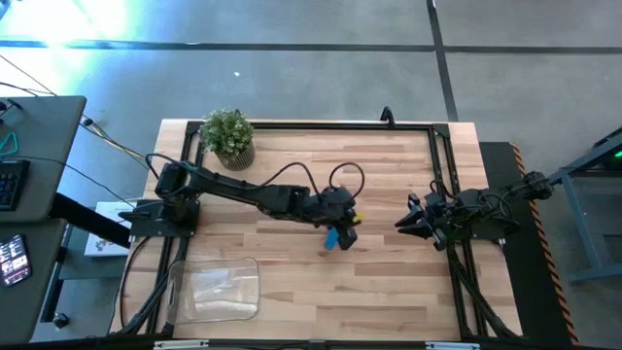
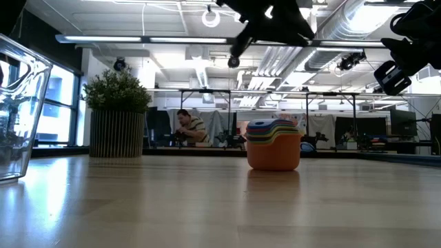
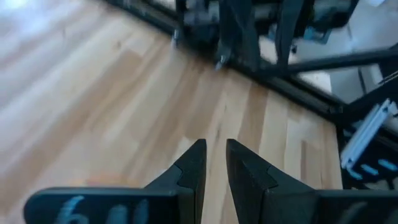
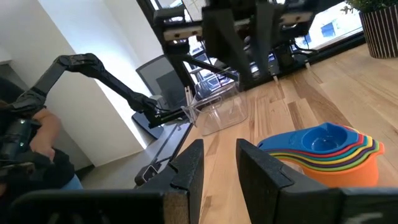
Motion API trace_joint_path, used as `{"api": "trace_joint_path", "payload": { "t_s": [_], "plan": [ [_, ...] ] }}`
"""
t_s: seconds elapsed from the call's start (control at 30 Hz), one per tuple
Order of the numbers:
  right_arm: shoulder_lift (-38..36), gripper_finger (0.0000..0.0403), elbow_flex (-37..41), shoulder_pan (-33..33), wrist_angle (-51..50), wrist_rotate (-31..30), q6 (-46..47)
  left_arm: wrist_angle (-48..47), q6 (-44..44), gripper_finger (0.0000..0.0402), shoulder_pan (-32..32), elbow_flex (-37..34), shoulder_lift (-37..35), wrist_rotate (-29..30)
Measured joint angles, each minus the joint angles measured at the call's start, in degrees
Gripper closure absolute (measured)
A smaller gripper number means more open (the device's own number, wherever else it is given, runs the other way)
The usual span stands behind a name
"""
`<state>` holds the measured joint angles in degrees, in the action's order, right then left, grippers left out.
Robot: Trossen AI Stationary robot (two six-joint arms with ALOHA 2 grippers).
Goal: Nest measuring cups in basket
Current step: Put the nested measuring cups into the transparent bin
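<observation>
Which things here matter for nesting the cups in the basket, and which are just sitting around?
Part of the job:
- stack of measuring cups, nested, mid-table
- clear basket, near the left arm's base
- left hand, above the cups
- right hand, waiting off to the side

Just lying about:
- potted plant
- person in the room behind

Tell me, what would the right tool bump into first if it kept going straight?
Probably the left tool, which hangs over the stacked measuring cups in its path. The right tool points that way, though relative heights are unclear.
</observation>
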<state>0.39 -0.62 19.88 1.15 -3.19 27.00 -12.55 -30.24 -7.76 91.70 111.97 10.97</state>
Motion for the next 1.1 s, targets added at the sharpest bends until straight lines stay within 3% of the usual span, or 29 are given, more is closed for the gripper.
{"api": "trace_joint_path", "payload": {
  "t_s": [0.13, 0.37, 0.63, 1.1],
  "plan": [
    [-0.01, 0.0316, 0.0, 0.0, 0.0, -0.02, 0.0, 2.4, 1.49, 0.0348, 1.87, 0.07, 1.8, -0.64],
    [-0.01, 0.0316, 0.0, 0.0, 0.0, -0.02, 0.0, -2.1, -2.36, 0.0348, 3.44, -0.02, 4.93, -7.52],
    [-0.01, 0.0316, 0.0, 0.02, 0.0, 0.0, 0.0, -10.69, -2.56, 0.0348, 4.25, 0.0, 4.84, -7.53],
    [-0.01, 0.0316, 0.0, 0.02, 0.0, -0.02, 0.0, -16.62, -0.13, 0.0348, 7.1, 0.0, 5.5, -10.5]
  ]
}}
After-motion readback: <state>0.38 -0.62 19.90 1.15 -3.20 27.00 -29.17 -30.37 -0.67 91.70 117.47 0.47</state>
